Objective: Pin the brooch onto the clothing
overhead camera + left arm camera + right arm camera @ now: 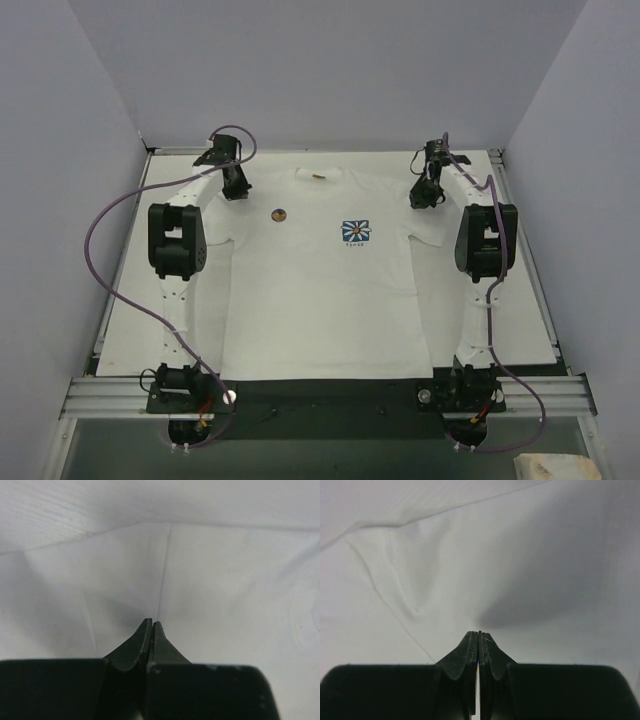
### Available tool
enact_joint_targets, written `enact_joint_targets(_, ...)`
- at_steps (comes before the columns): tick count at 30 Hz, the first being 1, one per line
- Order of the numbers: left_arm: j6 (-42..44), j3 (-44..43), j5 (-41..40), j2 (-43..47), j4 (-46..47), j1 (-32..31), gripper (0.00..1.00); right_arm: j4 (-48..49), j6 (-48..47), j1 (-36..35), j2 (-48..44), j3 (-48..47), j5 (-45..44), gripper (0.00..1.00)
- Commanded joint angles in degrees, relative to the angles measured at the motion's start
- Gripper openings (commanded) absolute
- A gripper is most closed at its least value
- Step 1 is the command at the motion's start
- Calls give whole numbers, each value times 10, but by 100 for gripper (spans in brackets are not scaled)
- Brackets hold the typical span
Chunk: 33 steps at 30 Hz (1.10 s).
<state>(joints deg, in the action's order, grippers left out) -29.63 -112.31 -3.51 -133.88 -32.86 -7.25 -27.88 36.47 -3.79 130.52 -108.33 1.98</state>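
The clothing (pixel 320 300), a white T-shirt with a small blue daisy print (pixel 354 232), lies flat on the table with its collar to the far side. The brooch (pixel 279 213), a tiny dark disc with a tan centre, rests on the shirt's chest left of the print. My left gripper (pixel 237 192) is shut, tips down at the left shoulder seam, a short way up and left of the brooch. In the left wrist view the gripper (pixel 151 622) points at a seam in the fabric (pixel 225 580). My right gripper (pixel 420 200) is shut at the right shoulder, over rumpled cloth (pixel 410 580); the jaws (pixel 478 632) hold nothing visible.
White walls enclose the table (pixel 130 330) on the left, back and right. An aluminium rail (pixel 320 392) runs along the near edge between the arm bases. Purple cables (pixel 95 250) loop beside each arm. A small tag (pixel 318 178) sits at the collar.
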Motion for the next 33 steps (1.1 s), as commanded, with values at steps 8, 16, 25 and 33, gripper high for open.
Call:
enact_joint_targets(8, -21, -213, 35, -142, -112, 32, 0, -78, 98, 77, 87, -105, 105, 0)
enact_joint_targets(16, -31, -242, 68, -169, -102, 53, 0, -113, 106, 83, 164, -224, 120, 0)
enact_joint_targets(25, -29, -260, 116, -179, -73, 64, 0, -114, 98, 95, 174, -235, 149, 0)
enact_joint_targets(33, -25, -123, 125, -54, 23, 62, 1, -111, 52, 81, 73, -201, 112, 0)
